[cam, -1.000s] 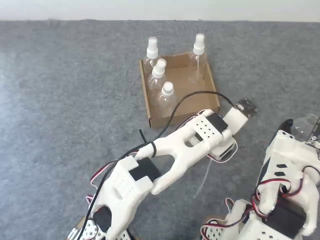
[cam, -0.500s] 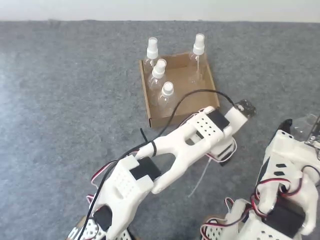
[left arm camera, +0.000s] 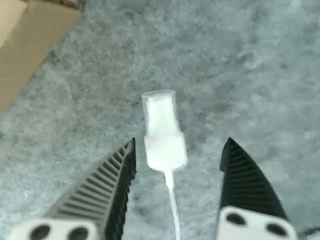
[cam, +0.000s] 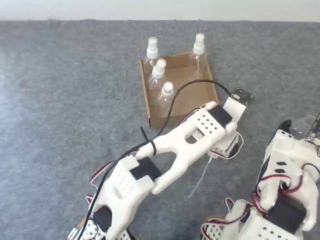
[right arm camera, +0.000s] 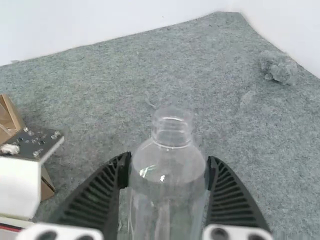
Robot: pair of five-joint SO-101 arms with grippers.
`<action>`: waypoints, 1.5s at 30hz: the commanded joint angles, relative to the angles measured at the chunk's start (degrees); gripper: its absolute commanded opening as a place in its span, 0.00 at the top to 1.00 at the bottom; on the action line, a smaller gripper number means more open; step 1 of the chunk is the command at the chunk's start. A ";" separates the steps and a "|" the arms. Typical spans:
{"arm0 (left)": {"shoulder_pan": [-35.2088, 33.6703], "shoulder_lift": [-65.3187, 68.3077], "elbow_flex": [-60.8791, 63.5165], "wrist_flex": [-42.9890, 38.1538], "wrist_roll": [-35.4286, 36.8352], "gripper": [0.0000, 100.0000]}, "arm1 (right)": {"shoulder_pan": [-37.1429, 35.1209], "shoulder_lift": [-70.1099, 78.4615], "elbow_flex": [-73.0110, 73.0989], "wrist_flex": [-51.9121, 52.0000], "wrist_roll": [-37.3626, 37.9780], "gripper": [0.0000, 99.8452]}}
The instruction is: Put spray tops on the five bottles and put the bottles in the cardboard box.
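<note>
Gaping wide, the left gripper (left arm camera: 180, 144) holds nothing. Its two ribbed black fingers (left arm camera: 112, 185) straddle the spray top (left arm camera: 162, 135), which lies on the grey carpet (cam: 60, 125) between them and touches neither. Whether the fingertips reach the carpet, cannot tell. From above, the left arm (cam: 200, 132) covers the top's head; its thin tube pokes out from under the wrist and trails toward 7 o'clock.

Right gripper (right arm camera: 169, 159) is closed on a clear bottle (right arm camera: 172, 127), fingers pressed to both sides below the shoulder. Neck open and bare. The bottle's lower part is cut off in the wrist view. In the high view it sits at the 3 o'clock edge, partly cut by the frame.

Cardboard box (cam: 160, 119) lies at 11 o'clock of the left wrist, close by. Four capped bottles (cam: 167, 91) stand upright there, three clearly inside. The one at the box's 11 o'clock corner is hard to place: inside, or just behind the wall. Their clear bodies are hard to make out against the cardboard.
</note>
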 commanded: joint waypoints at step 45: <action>-0.70 -2.11 -18.07 19.25 -3.34 0.99 | 0.40 -0.92 -0.70 -1.45 1.41 0.89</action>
